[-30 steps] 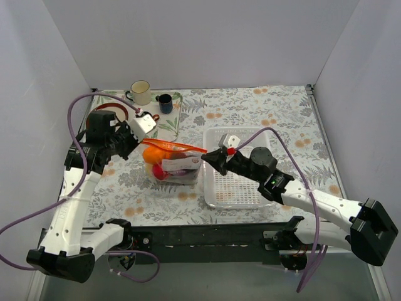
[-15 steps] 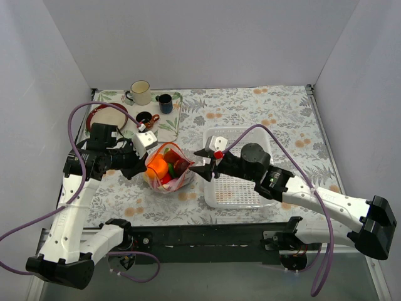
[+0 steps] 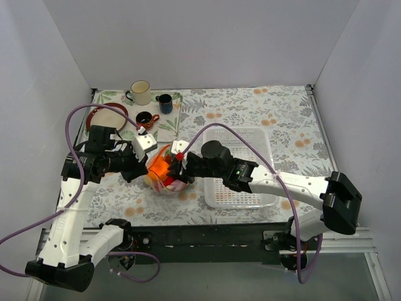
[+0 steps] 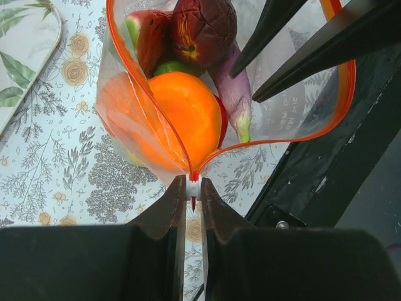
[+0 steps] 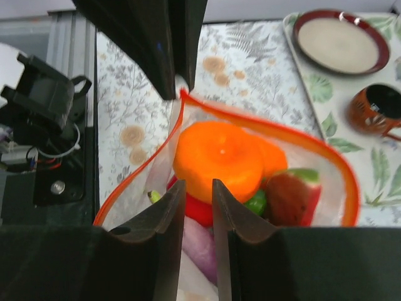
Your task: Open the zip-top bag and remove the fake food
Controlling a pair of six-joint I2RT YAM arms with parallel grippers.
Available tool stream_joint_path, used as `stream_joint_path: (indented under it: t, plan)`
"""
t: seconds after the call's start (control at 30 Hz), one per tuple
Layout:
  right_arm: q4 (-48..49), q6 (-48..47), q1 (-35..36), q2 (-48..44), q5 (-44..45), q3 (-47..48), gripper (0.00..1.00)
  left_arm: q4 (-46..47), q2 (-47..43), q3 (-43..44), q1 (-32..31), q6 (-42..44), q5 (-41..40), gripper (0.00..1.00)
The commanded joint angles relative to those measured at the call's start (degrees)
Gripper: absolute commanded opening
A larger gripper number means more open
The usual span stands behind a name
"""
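On the worktop [image 3: 269, 106], toward 8 o'clock from its middle, the zip-top bag [image 4: 288, 125] is open. The left gripper [image 4: 193, 186] has its jaws closed on the zip strip. The right gripper [image 5: 198, 188] points into the mouth, jaws slightly apart and empty. The fake food [image 4: 185, 116] lies inside: removing it is left, I judge.

The zip-top bag [image 4: 135, 135] bears faint, illegible print [image 4: 291, 116].
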Motion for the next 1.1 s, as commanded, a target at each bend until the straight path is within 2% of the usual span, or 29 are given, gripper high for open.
stream_joint_path:
  t: [0.0,0.07,0.1,0.13,0.17,0.2,0.23,0.27,0.3,0.33,0.53,0.63,0.73,0.93,1.07]
  plan:
    - [-1.1,0.8,0.5,0.0,0.9,-2.1,0.31,-0.3,-1.2,0.4,0.3,0.8,2.8,0.0]
    - [-1.6,0.8,0.5,0.4,0.8,-2.3,0.36,-0.5,-1.1,0.7,0.3,0.9,3.8,0.0]
    - [-2.4,1.0,0.5,0.9,0.7,-2.2,0.5,-0.6,-1.0,0.8,0.3,0.9,4.2,0.0]
    - [-3.0,1.2,0.5,1.6,0.7,-2.0,0.57,-0.5,-0.8,0.8,0.3,0.3,4.7,0.0]
    - [-3.5,1.2,0.6,1.9,0.8,-1.9,0.66,-0.4,-0.5,0.8,0.3,0.0,5.9,0.08]
    - [-4.0,1.4,0.7,2.3,1.1,-2.0,0.8,0.0,-0.3,0.8,0.2,-0.4,6.4,0.25]
    - [-5.1,1.4,0.8,2.6,2.0,-2.3,0.86,0.8,0.0,0.6,0.3,-2.5,6.9,0.55]
    - [-5.5,1.4,1.1,2.5,2.4,-3.0,0.9,1.5,0.2,0.5,0.2,-3.2,7.5,0.69]
    - [-5.6,1.3,1.4,2.4,2.8,-3.5,0.99,2.4,0.3,0.1,0.3,-4.3,7.6,0.78]
    - [-5.8,1.3,1.7,1.8,4.2,-5.0,0.99,5.3,0.4,-0.2,0.3,-5.5,7.1,0.8]
    - [-6.2,0.1,4.6,0.2,10.8,-9.6,0.99,19.5,2.6,-1.3,0.3,-10.8,0.1,0.83]
    - [-5.5,0.6,5.4,0.2,12.3,-11.7,0.99,26.2,6.2,-7.0,0.3,-10.9,-4.6,0.75]
    - [-3.1,1.2,5.9,-0.4,14.1,-14.0,0.98,30.8,10.9,-14.1,0.3,-9.8,-5.3,0.66]
    - [2.7,0.4,7.0,-1.2,13.0,-18.0,0.99,34.8,16.9,-20.2,0.2,-11.0,-4.5,0.55]
    - [2.9,-0.4,7.1,1.4,13.1,-17.3,0.99,34.0,16.3,-20.5,0.3,-12.1,-2.3,0.54]
